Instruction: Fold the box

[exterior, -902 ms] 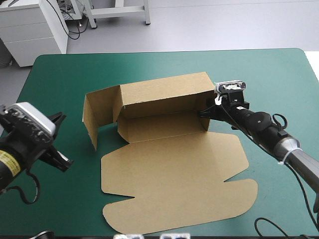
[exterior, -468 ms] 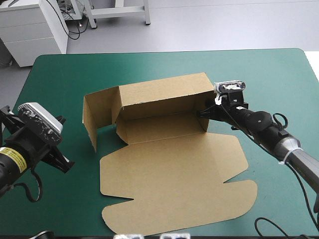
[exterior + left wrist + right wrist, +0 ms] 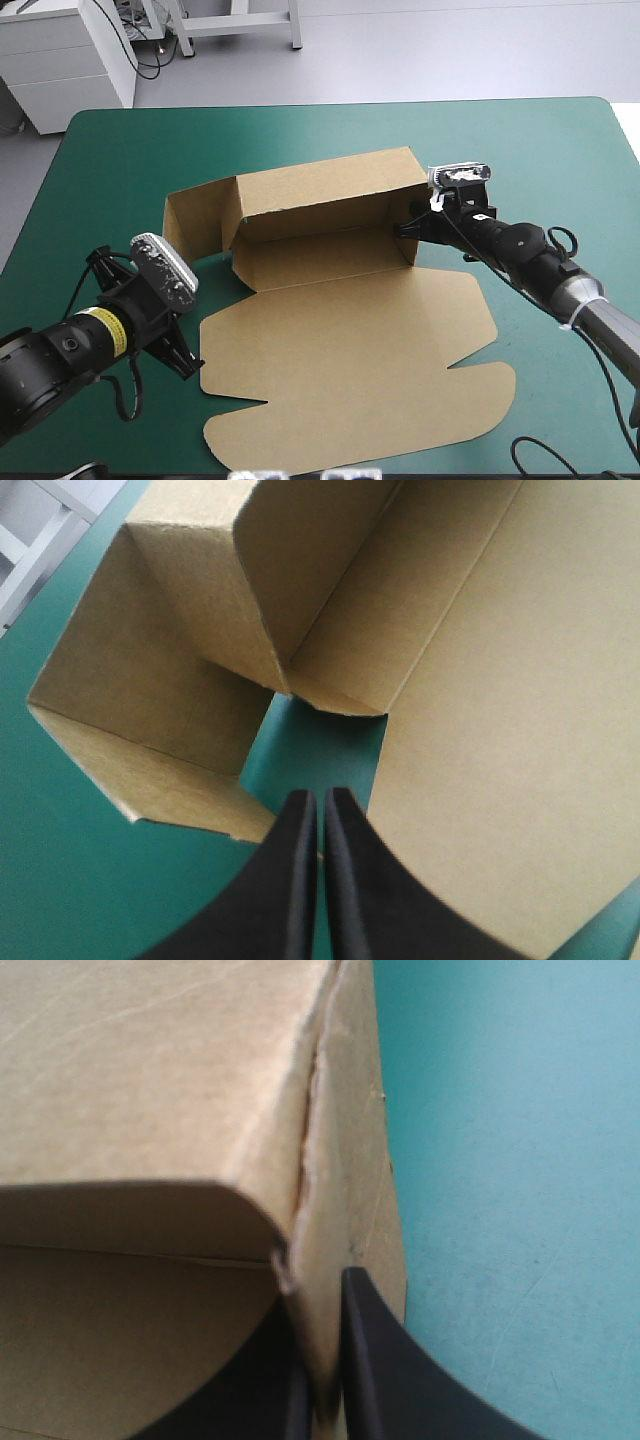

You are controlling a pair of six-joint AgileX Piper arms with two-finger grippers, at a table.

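The brown box point(image 3: 340, 350) lies mid-table with its lid flat toward the front. Its back wall point(image 3: 320, 190) stands raised, and its left flap point(image 3: 195, 225) stands upright, angled outward. My right gripper point(image 3: 408, 228) is at the box's right end, shut on the end wall point(image 3: 345, 1160), which runs between its fingers point(image 3: 322, 1300). My left gripper point(image 3: 185, 355) is shut with nothing in it, raised beside the lid's left edge. Its tip point(image 3: 320, 800) points at the teal-green gap between the left flap point(image 3: 150, 690) and the lid point(image 3: 500, 730).
Teal-green cover point(image 3: 110, 170) shows on all sides of the box, widest at the far side and far right. A white cabinet point(image 3: 60, 60) stands beyond the table's far left corner.
My left arm has swung right and forward from the table's left edge to the box's left flap. The box and the right gripper have kept still.
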